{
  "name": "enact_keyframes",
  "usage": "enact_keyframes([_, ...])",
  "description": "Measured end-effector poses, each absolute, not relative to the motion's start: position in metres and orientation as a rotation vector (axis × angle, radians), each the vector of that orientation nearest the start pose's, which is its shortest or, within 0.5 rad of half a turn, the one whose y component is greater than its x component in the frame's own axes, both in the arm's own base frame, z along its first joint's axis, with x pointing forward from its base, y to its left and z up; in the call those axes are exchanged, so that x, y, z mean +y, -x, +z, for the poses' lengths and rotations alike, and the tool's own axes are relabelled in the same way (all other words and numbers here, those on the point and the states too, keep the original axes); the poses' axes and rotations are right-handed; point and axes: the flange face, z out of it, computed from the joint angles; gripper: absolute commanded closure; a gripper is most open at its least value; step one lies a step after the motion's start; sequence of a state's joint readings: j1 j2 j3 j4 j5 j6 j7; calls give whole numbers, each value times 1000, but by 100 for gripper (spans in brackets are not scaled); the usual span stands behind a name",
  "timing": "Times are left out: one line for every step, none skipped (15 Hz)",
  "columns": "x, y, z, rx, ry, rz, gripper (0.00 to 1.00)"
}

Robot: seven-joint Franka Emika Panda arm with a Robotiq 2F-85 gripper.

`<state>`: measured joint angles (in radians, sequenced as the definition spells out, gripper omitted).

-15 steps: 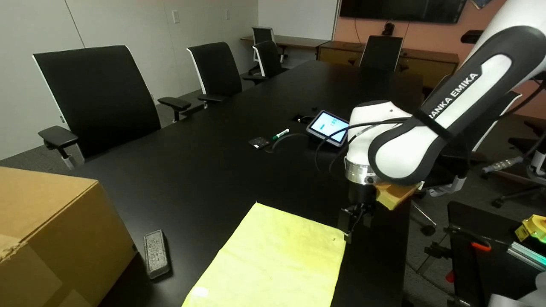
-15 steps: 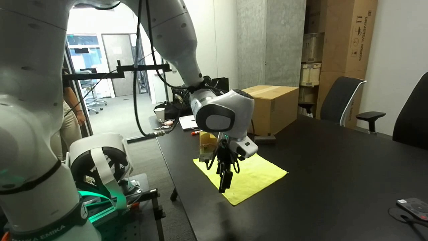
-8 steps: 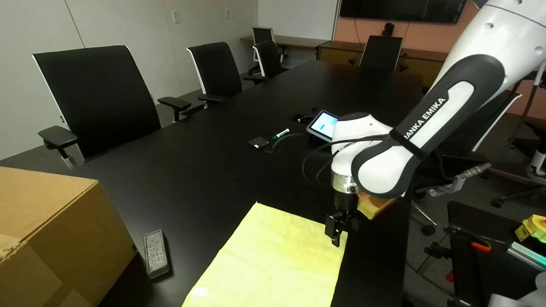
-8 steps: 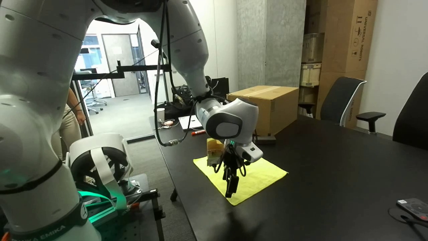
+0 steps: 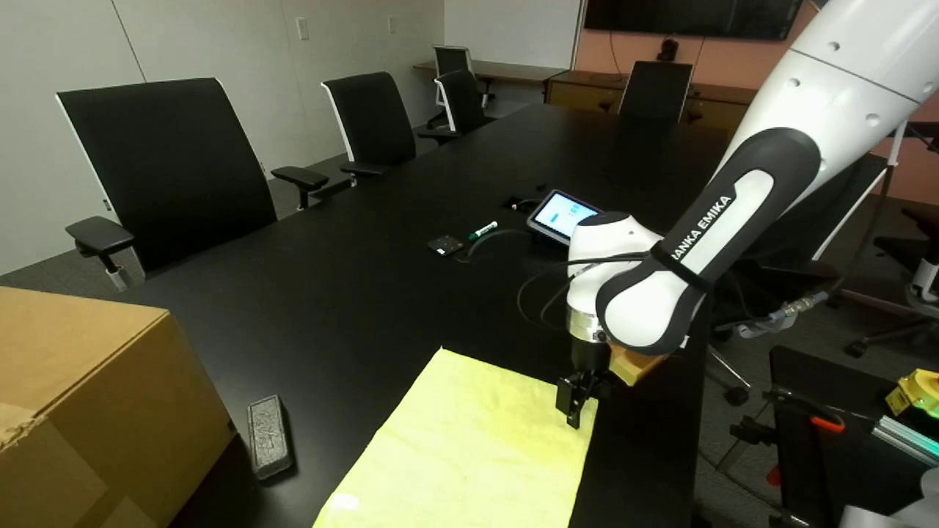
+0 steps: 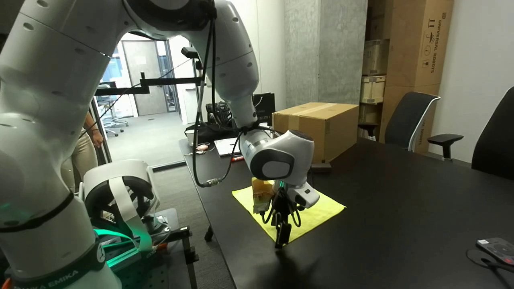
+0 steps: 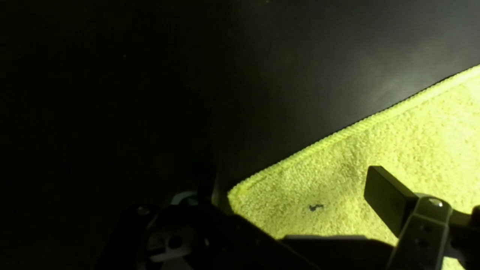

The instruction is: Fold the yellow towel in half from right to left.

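Towel looks pretty fuzzy, bright yellow, flat, around 4 o'clock in wrist view, dark speck near its corner; fingers spread well apart.

Setting: office meeting room, part robotics lab. Evidence: long black worktop in both exterior views; office chairs along its side; low cabinet and dark wall-mounted screen beyond its far end; tablet upon it. Lab signs: robot arm over the worktop; tall carton, lettered UNIVERSAL ROBOTS, beyond it in an exterior view.
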<state>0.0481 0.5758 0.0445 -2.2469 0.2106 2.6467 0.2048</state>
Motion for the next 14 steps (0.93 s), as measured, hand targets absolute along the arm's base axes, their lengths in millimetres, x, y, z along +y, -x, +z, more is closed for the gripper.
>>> enact_keyframes([40, -505, 90, 473, 3011, 286, 0])
enact_keyframes([37, -506, 87, 476, 3011, 282, 0])
enact_keyframes([35, -507, 86, 481, 3012, 275, 0])
enact_keyframes([33, -509, 86, 486, 3012, 265, 0])
enact_keyframes([31, -511, 88, 490, 3013, 251, 0])
enact_keyframes([29, -513, 89, 494, 3014, 238, 0])
enact_keyframes([27, -515, 90, 499, 3015, 226, 0])
enact_keyframes([26, -517, 90, 500, 3016, 215, 0])
enact_keyframes([25, -518, 91, 497, 3016, 209, 0])
enact_keyframes([25, -519, 92, 491, 3017, 205, 0])
enact_keyframes([25, -520, 92, 482, 3017, 201, 0])
enact_keyframes([26, -521, 92, 472, 3017, 200, 0])
enact_keyframes([28, -522, 92, 461, 3017, 200, 0])
enact_keyframes([30, -522, 90, 450, 3017, 203, 0])
